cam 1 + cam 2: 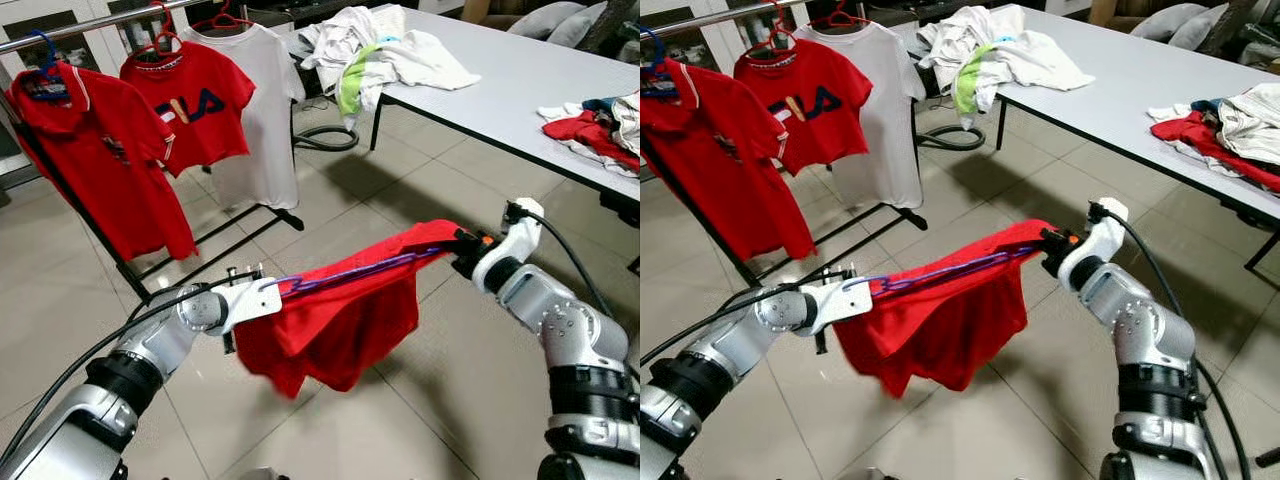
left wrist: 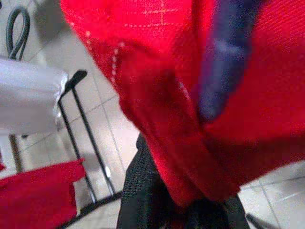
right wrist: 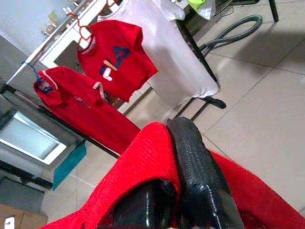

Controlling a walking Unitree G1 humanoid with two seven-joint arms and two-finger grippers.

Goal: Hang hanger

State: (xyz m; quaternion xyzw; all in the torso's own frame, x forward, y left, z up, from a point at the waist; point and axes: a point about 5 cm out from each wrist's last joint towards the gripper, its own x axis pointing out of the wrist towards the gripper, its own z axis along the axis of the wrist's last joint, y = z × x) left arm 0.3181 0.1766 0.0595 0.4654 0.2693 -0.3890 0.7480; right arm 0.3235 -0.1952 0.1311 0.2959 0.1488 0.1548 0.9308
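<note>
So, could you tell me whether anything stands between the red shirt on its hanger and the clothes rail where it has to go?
Nothing visible does. The left gripper and right gripper hold the red shirt on its purple hanger above bare floor; only open tiles lie between it and the rail, where three shirts hang.

"FILA" in large white, orange and dark blue letters across the chest of the red T-shirt hanging on the clothes rail, small chest mark on the neighbouring red polo shirt illegible

Open tiled floor separates the garment rack from the table; hung shirts crowd the rail.
</note>
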